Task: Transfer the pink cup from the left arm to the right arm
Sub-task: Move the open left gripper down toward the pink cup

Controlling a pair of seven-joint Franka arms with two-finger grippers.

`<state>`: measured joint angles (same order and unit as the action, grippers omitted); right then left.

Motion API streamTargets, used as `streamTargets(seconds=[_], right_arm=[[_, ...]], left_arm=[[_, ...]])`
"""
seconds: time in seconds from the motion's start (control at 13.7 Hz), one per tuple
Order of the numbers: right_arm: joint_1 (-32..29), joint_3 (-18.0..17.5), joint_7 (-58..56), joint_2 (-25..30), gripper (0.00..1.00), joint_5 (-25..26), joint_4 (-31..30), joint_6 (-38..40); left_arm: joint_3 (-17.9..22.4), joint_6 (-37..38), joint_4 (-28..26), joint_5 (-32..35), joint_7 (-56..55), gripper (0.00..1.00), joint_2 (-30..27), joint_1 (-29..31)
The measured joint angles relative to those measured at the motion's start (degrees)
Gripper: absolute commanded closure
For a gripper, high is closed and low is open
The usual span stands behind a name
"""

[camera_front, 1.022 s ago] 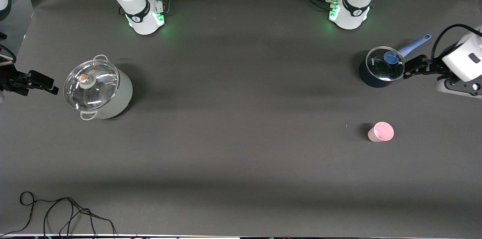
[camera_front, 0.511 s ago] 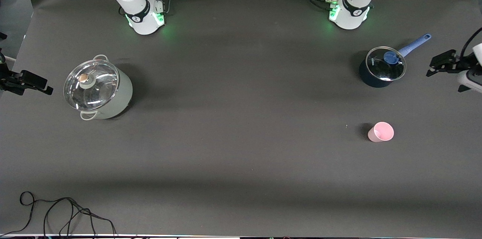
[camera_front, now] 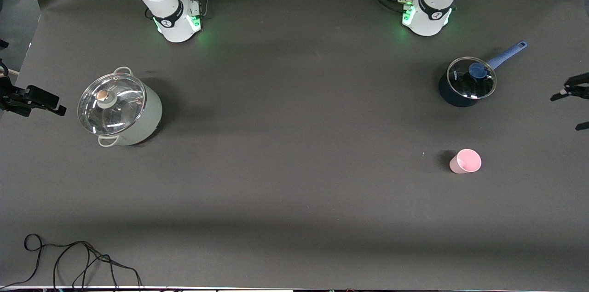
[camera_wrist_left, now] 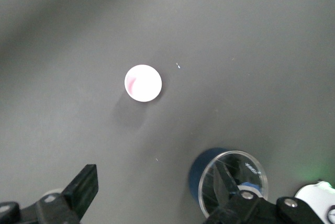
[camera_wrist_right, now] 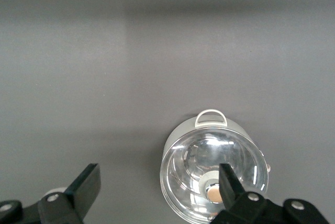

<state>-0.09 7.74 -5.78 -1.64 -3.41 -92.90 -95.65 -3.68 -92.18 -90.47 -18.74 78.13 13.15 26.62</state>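
Both of my arms seen from the front camera and from each wrist.

(a) My left gripper point(camera_front: 564, 113) hung over the edge of the table point(camera_front: 294, 181) at the left arm's end. Its open-linkage fingers point(camera_wrist_left: 84, 182) were spread wide and held nothing. In the left wrist view the gap between them point(camera_wrist_left: 154, 177) framed bare table and the edge of the blue saucepan.

(b) The pink cup point(camera_front: 465, 161) stood upright on the table toward the left arm's end, mouth up, touched by neither gripper. It was nearer to the front camera than the blue saucepan point(camera_front: 467, 83) and well apart from it. The left wrist view showed its round pale mouth point(camera_wrist_left: 143, 82) from above, with the saucepan's glass lid point(camera_wrist_left: 230, 182) close to one fingertip in that picture.

(c) My right gripper point(camera_front: 41, 101) waited over the table's edge at the right arm's end, beside the pale lidded pot point(camera_front: 119, 108). Its fingers point(camera_wrist_right: 86, 182) were likewise parted and empty, as the right wrist view point(camera_wrist_right: 158, 174) showed, with the pot point(camera_wrist_right: 213, 174) below one finger.

(d) A black cable point(camera_front: 78, 260) lay looped on the table, nearest the front camera, at the right arm's end.
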Motion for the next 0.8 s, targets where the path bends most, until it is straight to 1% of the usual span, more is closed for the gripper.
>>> streamTargets(seconds=[0.22, 0.36, 0.66, 0.8], right_arm=[[1.2, 0.0, 0.0, 0.0, 0.00, 0.7, 0.2, 0.0], [1.3, 0.0, 0.0, 0.0, 0.00, 0.7, 0.4, 0.0], [1.3, 0.0, 0.0, 0.0, 0.00, 0.8, 0.6, 0.0], [1.3, 0.0, 0.0, 0.0, 0.00, 0.8, 0.6, 0.1]], left_arm=[[0.0, 0.2, 1.7, -7.5, 13.8, 0.02, 6.9, 5.9], [0.0, 1.8, 2.9, -12.2, 21.7, 0.02, 11.8, 8.6], [-0.1, 7.1, 5.6, -21.0, 33.4, 0.01, 22.1, 11.5], [-0.2, 8.4, 6.9, -23.9, 39.1, 0.01, 27.4, 12.1]])
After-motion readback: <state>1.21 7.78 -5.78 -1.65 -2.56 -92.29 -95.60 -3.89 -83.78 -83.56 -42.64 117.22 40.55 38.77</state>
